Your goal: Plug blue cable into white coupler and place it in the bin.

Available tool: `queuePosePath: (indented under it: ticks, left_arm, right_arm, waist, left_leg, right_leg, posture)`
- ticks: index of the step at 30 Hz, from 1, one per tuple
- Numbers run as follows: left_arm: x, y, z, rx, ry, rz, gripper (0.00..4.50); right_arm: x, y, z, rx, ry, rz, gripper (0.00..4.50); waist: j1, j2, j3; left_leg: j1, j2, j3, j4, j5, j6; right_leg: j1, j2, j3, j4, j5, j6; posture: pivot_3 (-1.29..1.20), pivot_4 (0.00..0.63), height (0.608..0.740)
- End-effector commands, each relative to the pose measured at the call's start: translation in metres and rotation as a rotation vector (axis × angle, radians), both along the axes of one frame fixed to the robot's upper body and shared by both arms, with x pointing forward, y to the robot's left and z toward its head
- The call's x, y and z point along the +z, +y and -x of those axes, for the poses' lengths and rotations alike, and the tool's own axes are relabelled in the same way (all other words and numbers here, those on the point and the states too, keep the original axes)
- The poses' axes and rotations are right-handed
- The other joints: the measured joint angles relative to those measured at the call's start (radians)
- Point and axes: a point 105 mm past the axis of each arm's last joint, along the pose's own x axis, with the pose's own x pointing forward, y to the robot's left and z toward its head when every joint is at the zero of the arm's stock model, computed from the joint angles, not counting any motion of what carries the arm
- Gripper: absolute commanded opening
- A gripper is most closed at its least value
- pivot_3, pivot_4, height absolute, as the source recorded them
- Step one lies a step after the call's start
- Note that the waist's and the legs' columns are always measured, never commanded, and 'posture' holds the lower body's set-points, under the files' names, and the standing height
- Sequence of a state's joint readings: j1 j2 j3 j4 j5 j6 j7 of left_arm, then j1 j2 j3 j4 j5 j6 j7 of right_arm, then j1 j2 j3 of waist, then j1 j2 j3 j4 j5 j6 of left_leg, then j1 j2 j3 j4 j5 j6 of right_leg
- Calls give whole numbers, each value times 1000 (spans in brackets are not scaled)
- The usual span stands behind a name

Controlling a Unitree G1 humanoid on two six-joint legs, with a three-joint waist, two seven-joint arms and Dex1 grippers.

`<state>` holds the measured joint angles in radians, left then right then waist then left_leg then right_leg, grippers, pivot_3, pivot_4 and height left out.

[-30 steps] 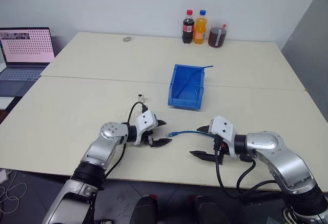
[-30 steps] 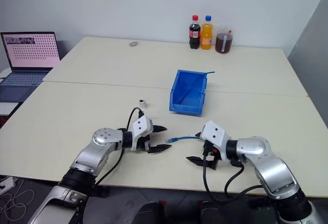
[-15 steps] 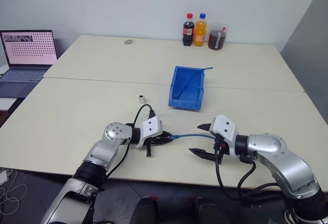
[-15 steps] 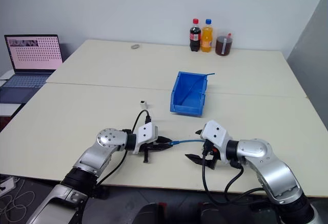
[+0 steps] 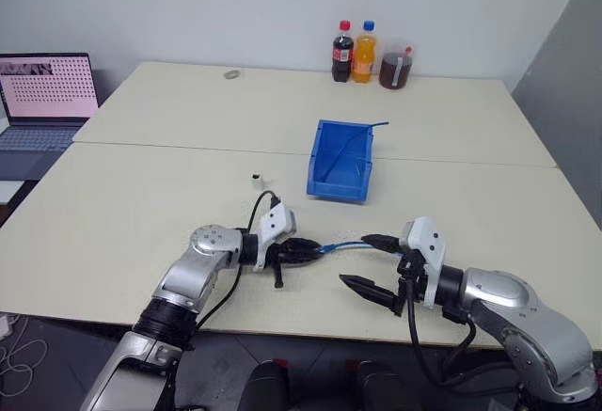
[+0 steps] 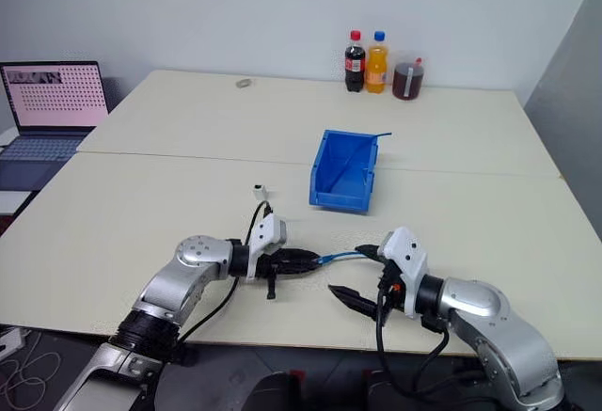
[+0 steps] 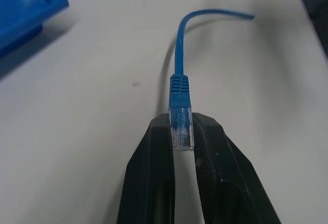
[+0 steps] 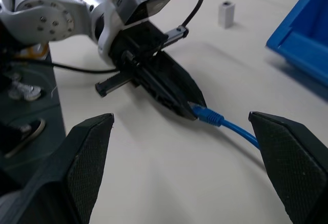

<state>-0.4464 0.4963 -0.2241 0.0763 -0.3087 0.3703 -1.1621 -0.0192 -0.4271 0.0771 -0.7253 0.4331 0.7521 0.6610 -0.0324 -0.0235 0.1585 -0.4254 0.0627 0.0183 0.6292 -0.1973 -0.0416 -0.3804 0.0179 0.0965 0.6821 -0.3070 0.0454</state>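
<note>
Far edge of the table (image 5: 141,204): two bottles (image 5: 354,52) and a dark jar (image 5: 395,69), labels unreadable. Laptop (image 5: 42,91) beyond the left edge. Mid-table: bin (image 5: 341,161); white coupler (image 5: 255,181) left of it, unobstructed. Near edge: blue cable (image 5: 343,245), lengthwise left-right, its clear plug clenched in the left gripper (image 5: 313,250). Right gripper (image 5: 372,265): spread wide, empty.

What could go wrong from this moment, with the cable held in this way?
1. The left claw pinches the blue cable by its clear plug alone, so the plug tip is partly covered. Pushing it into the white coupler may fail without a regrasp.
2. The coupler stands loose on the table. A one-handed push could slide or tip it.
3. The free end trails toward the open right claw and might snag there.
</note>
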Motion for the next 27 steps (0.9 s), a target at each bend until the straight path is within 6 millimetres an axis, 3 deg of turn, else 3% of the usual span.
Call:
queuePosePath:
  ticks: [1, 12, 21, 27]
  left_arm:
    - [31, -10, 5, -41, 6, 102, 234]
    - [64, -13, 14, -54, 147, 264, 234]
    - [69, -11, 25, -96, 263, 292, 234]
    - [70, -10, 29, -99, 279, 293, 234]
  right_arm:
    - [9, 5, 5, 23, -9, -69, 4500]
    - [5, -5, 3, -23, 133, -226, 4500]
    - [20, -2, -23, -27, 114, -358, 4500]
    - [28, 5, -29, 15, 129, -421, 4500]
  waist:
    - [0, 0, 0]
    - [-1, -1, 1]
    - [-2, -1, 2]
    - [-2, -1, 2]
  left_leg:
    - [0, 0, 0, 0, 0, 0]
    - [-1, 0, -1, 0, 0, 0]
    - [-1, 0, -2, 0, 0, 0]
    - [-2, 0, -2, -1, 0, 0]
  right_leg:
    - [0, 0, 0, 0, 0, 0]
    - [0, 0, -1, 0, 0, 0]
    - [-1, 0, -1, 0, 0, -1]
    - [-3, 0, -1, 0, -1, -1]
  posture:
    - [0, 150, 740]
    - [0, 150, 740]
    - [0, 150, 740]
    - [0, 150, 740]
